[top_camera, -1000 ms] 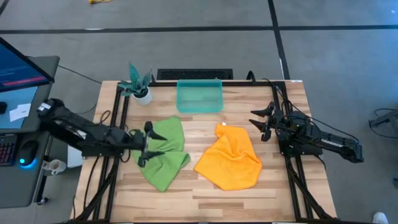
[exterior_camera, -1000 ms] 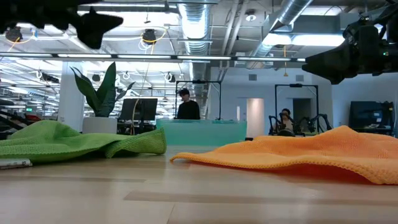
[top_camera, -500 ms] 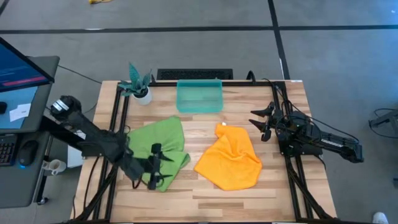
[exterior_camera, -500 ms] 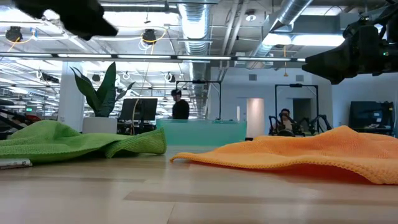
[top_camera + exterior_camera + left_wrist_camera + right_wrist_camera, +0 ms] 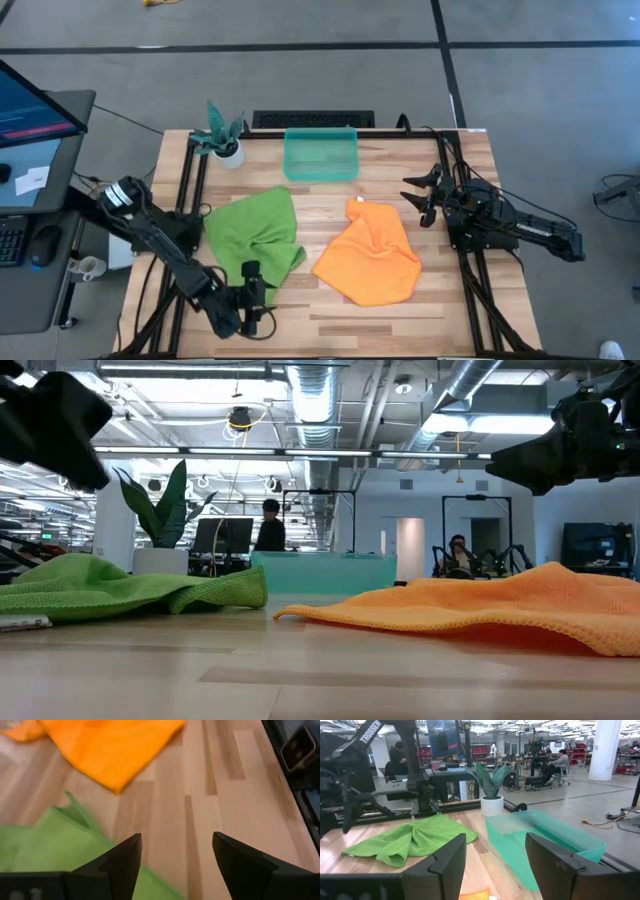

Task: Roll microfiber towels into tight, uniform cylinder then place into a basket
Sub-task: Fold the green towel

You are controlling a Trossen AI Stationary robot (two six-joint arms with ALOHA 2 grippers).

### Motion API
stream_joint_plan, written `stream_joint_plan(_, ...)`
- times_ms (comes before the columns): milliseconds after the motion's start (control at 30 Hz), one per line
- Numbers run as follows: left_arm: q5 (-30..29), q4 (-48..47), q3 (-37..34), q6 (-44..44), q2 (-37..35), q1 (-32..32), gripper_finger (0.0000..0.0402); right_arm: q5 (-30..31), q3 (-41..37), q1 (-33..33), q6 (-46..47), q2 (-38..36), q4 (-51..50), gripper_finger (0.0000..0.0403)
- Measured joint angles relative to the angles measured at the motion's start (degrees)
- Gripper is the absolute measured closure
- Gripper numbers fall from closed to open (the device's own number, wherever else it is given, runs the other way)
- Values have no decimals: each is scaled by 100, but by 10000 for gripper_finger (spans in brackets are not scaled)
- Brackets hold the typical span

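Lime green towel (image 5: 255,240) and orange towel (image 5: 372,258) lie crumpled side by side on the wooden surface (image 5: 450,310), the teal basket (image 5: 320,156) behind them. Left hand (image 5: 252,300), released, hovers by the green towel's near corner; right hand (image 5: 420,197), released, waits right.

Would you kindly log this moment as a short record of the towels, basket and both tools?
green towel: crumpled, table's left half
orange towel: spread loosely, right of green
basket: table's far edge, no towel in it
left tool: open, by green towel's near edge
right tool: open, waiting right of orange towel
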Motion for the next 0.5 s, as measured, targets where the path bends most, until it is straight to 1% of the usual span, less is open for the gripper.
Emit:
stream_joint_plan(233, 184, -595, 447, -422, 475, -18, 178, 0, 2, 1, 2, 0, 0, 177)
stream_joint_plan(367, 395, -813, 480, -805, 557, -18, 178, 0, 1, -1, 2, -1, 0, 177)
stream_joint_plan(500, 604, -1065, 484, -1381, 552, -21, 178, 1, 1, 0, 2, 0, 0, 177)
